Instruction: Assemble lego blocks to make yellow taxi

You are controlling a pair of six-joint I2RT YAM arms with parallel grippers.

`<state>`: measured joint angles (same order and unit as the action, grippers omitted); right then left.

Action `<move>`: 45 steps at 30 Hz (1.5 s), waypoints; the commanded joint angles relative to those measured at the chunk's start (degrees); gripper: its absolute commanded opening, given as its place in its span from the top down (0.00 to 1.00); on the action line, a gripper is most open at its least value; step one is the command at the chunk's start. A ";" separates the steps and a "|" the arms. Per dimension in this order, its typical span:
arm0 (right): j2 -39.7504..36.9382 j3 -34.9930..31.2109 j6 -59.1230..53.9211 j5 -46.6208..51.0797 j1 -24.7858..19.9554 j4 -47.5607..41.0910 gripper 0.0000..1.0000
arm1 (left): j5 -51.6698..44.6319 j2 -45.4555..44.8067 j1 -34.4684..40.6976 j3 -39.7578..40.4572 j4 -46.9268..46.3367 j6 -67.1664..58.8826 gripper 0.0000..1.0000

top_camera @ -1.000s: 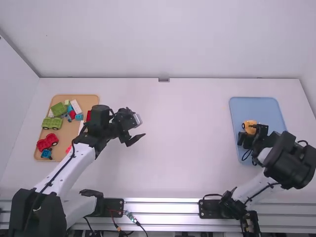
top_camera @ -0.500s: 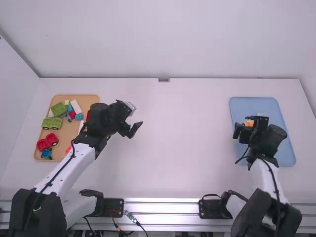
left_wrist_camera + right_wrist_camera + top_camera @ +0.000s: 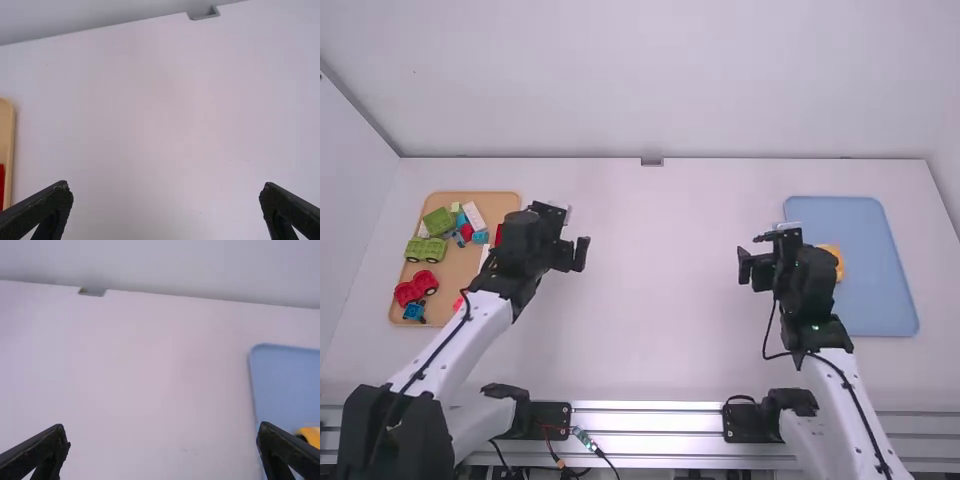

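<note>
Yellow piece (image 3: 837, 262) sits in the blue tray (image 3: 870, 250), toward its left side; my right arm covers part of it in the high view, so can't tell how complete the taxi is. Right gripper (image 3: 162, 427): fingers spread wide, nothing between them, just off the blue tray's left edge. Left gripper (image 3: 166, 186): also wide apart, empty, over the table (image 3: 670, 300), well to the left of the blue tray. Tan tray (image 3: 490, 205) is farther left of the blue tray again, holding loose parts: green car (image 3: 425, 249), red car (image 3: 416, 288), assorted blocks.

Step in hand, my guess: build looks placed or nearly so, arms to be parked. To do it well: swing right arm clear of the blue tray, fingertips high and level, so nothing clips the yellow piece or tray rim. Then check from above that all parts are seated. If one is loose, come straight down over the piece, pads square on its sides, close gently, press vertically; a sideways nudge could pop bricks or roll it on its wheels. Left arm can idle well apart from the blue tray.
</note>
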<state>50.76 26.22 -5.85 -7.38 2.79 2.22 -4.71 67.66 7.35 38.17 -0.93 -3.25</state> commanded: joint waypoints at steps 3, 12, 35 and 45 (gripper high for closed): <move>0.07 0.02 1.16 5.33 5.38 0.23 0.01 | 4.72 -1.99 0.15 -0.87 -0.98 1.36 0.01; -4.60 -5.39 5.85 7.38 1.78 -2.22 0.10 | 4.71 -7.59 -5.07 -6.76 0.93 3.25 0.10; -31.81 -26.22 5.85 7.38 -2.79 -2.22 0.58 | 4.71 -33.64 -7.35 -32.81 0.93 3.25 0.56; -43.07 -26.22 5.85 7.38 -2.79 -2.22 0.77 | 4.71 -46.01 -7.35 -38.17 0.93 3.25 0.77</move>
<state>9.32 0.62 -0.27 -0.10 -0.05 0.38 -0.14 23.62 0.21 0.58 0.14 -0.14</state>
